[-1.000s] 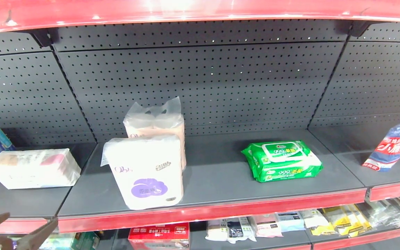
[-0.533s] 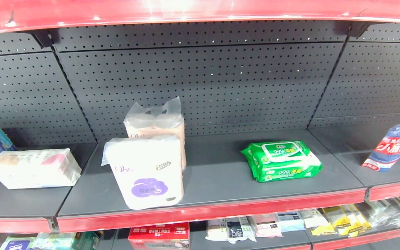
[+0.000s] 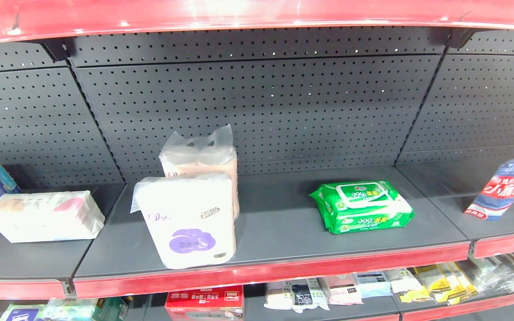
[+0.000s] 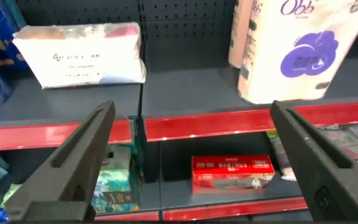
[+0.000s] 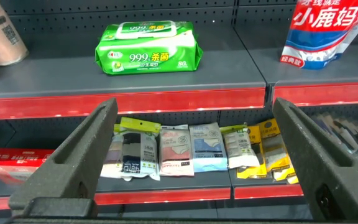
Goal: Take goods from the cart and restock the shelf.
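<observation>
Left end effector (image 4: 191, 107) gapes toward red box (image 4: 233, 174).

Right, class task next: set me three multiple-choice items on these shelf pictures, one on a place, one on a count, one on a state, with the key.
1. Where does the green wipes pack lie?
A. flat on the grey shelf board, to the right of the toilet roll packs
B. on the floor
C. in a gripper

2. How many toilet roll packs stand on that board?
A. one
B. two
C. four

3. How is the left gripper?
A. open, holding nothing
B. shut on a pack
C. shut on a box

Key: 1 A, the head view shows it lying flat on the board; 2 B, one stands behind the other; 3 A, its jaws stand wide apart with nothing between them.
</observation>
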Motion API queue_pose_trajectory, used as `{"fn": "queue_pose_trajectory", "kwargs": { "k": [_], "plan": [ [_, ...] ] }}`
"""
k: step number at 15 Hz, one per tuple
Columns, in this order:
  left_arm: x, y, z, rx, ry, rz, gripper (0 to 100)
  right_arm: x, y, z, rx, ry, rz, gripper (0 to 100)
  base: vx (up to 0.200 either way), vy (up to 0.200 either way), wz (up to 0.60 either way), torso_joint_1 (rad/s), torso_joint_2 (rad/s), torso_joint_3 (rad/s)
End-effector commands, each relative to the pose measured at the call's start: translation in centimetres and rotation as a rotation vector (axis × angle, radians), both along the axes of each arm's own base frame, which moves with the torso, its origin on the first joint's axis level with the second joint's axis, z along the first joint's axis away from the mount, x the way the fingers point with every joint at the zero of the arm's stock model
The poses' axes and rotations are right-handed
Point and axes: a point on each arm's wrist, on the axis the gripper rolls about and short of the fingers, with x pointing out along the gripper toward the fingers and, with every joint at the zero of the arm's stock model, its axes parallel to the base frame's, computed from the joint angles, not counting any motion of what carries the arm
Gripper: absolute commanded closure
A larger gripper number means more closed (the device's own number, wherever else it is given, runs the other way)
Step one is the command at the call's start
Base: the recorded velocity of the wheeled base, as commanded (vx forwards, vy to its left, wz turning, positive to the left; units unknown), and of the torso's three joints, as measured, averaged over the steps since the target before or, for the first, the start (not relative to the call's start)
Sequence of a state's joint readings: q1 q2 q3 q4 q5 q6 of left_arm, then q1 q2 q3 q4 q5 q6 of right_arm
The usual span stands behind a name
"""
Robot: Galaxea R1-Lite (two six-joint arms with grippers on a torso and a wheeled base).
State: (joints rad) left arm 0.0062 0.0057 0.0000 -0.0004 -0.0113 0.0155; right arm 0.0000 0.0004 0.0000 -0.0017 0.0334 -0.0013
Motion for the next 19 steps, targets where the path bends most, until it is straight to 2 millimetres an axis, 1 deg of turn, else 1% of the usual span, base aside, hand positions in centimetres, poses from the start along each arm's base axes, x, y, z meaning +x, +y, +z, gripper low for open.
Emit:
{"fn": "queue_pose_trajectory", "kwargs": {
  "k": [1, 19],
  "plan": [
    [-0.04, 0.00, 0.01, 0.004, -0.008, -0.001, 0, 0.00, 0.00, 0.01, 0.000, -0.002, 0.000, 0, 0.000, 0.000, 0.00, 0.000, 0.00, 0.000],
    [-0.03, 0.01, 0.00, -0.014, -0.005, 0.004, 0, 0.00, 0.00, 0.00, -0.002, 0.000, 0.000, 0, 0.000, 0.000, 0.00, 0.000, 0.00, 0.000]
  ]
}}
